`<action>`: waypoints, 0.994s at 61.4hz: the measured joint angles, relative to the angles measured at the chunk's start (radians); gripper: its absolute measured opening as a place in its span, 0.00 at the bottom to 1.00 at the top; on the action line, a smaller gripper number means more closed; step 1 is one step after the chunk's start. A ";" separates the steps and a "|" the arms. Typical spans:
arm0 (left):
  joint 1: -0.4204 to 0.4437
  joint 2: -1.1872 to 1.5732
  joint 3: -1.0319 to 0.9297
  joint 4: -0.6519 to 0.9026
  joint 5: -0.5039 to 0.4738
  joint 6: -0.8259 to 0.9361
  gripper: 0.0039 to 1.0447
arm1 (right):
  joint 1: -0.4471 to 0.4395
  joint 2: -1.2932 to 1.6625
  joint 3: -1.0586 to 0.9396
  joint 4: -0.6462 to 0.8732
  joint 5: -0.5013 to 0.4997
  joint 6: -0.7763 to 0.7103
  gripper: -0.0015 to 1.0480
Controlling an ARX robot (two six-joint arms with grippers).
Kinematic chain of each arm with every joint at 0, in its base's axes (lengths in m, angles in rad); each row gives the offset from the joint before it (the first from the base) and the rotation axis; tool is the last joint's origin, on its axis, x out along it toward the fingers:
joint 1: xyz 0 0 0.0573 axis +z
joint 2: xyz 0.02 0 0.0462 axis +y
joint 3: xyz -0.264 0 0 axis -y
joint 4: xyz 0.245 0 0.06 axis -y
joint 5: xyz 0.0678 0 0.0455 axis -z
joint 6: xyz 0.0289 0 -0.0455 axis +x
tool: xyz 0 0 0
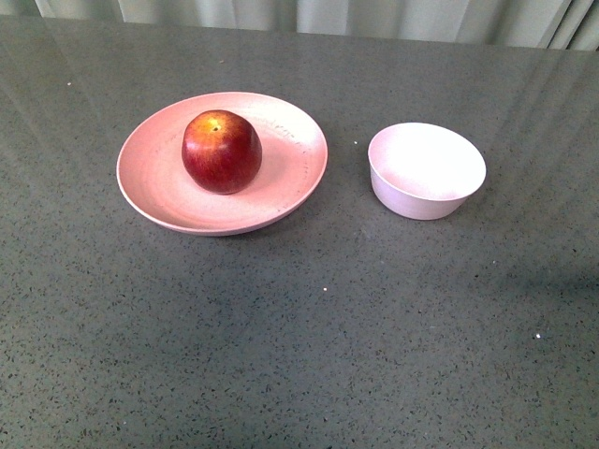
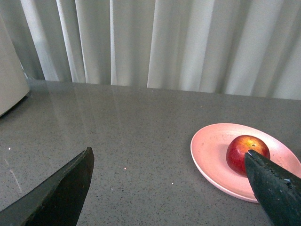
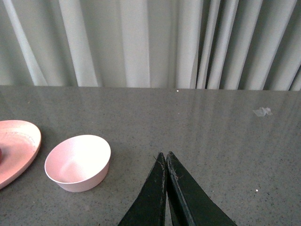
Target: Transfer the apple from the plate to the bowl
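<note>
A glossy dark-red apple [image 1: 222, 151] sits upright on the wide pale-pink plate [image 1: 159, 192] at the left of the front view. To its right stands the small whitish-pink bowl [image 1: 427, 170], empty. Neither arm shows in the front view. In the left wrist view my left gripper [image 2: 169, 155] is open and empty over bare table, with the apple [image 2: 244, 151] and plate [image 2: 209, 150] beyond one fingertip. In the right wrist view my right gripper [image 3: 165, 154] is shut on nothing, and the bowl [image 3: 78, 162] stands off to one side of it.
The grey speckled tabletop [image 1: 309, 337] runs to a pale curtain [image 2: 188, 42] at the back. A whitish object [image 2: 9, 80] stands at the table's edge in the left wrist view. A small scrap [image 3: 262, 111] lies on the table in the right wrist view.
</note>
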 joint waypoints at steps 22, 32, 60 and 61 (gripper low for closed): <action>0.000 0.000 0.000 0.000 0.000 0.000 0.92 | 0.000 -0.154 0.000 -0.147 0.000 0.000 0.02; 0.000 0.000 0.000 0.000 0.000 0.000 0.92 | 0.000 -0.214 0.000 -0.208 0.000 0.000 0.02; 0.000 0.000 0.000 0.000 0.000 0.000 0.92 | 0.000 -0.452 0.000 -0.452 0.003 -0.001 0.02; 0.000 0.000 0.000 0.000 0.000 0.000 0.92 | 0.000 -0.452 0.000 -0.452 0.003 -0.001 0.02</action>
